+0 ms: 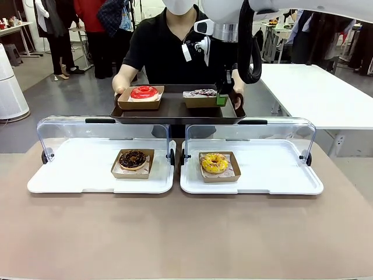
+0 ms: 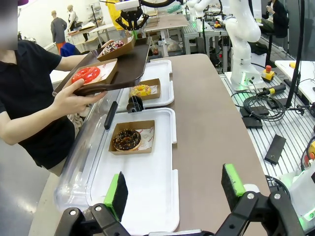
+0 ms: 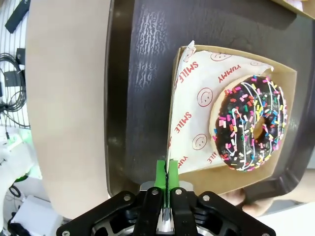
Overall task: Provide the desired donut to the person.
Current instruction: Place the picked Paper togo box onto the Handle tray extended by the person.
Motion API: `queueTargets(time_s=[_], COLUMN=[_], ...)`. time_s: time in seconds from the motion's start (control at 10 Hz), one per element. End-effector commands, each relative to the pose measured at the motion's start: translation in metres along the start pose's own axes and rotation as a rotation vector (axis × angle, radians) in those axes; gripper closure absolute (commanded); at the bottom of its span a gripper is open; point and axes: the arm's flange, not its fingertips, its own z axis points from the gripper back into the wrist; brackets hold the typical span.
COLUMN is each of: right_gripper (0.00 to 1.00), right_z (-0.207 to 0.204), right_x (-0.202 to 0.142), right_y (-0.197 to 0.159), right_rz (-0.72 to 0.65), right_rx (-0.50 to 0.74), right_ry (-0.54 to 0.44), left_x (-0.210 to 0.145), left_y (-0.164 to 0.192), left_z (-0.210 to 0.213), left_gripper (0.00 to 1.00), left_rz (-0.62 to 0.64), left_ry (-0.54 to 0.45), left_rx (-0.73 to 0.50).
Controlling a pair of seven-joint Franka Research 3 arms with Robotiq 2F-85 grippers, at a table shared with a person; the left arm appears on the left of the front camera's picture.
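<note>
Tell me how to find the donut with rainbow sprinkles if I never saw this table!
Look for the dark tray the person holds up at the far side of the table. Two donuts sit on it in cardboard trays; go to the one under the robot's right end effector, which pinches its paper. That sprinkle donut is chocolate with white stripes and coloured sprinkles, while its neighbour, the red donut, is plain.

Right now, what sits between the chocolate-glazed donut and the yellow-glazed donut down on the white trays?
In the front view, between the chocolate-glazed donut and yellow-glazed donut lie bare white tray edges, the gap between trays, and black lid hinges.
</note>
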Motion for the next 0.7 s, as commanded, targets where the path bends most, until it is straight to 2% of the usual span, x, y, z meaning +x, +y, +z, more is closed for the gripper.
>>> queueTargets(time_s=[0.0,0.1,0.2,0.3,0.4,0.5,0.6], right_gripper=[0.66,0.4,0.07,0.0,0.25,0.0,0.0], right_z=[-0.0051,-0.0045,-0.0046,-0.0049,-0.0047,-0.0039,-0.0038], right_x=[-0.0011,-0.0004,0.0001,-0.0001,0.0,0.0001,0.0], right_y=[0.0014,0.0009,0.0014,0.0024,0.0021,0.001,0.0018], right_rz=[0.007,0.007,0.009,0.013,0.012,0.011,0.01], right_rx=[-0.024,-0.024,-0.022,-0.019,-0.017,-0.016,-0.011], right_ry=[-0.007,-0.008,-0.009,-0.005,-0.004,-0.006,-0.003], left_x=[0.0012,0.0012,0.0012,0.0012,0.0012,0.0012,0.0012], left_y=[-0.0023,-0.0023,-0.0023,-0.0023,-0.0023,-0.0023,-0.0023], left_z=[0.0013,0.0013,0.0013,0.0013,0.0013,0.0013,0.0013], left_gripper=[0.0,0.0,0.0,0.0,0.0,0.0,0.0], left_rz=[0.0,0.0,0.0,0.0,0.0,0.0,0.0], left_ry=[0.003,0.003,0.003,0.003,0.003,0.003,0.003], left_rx=[-0.007,-0.007,-0.007,-0.007,-0.007,-0.007,-0.007])
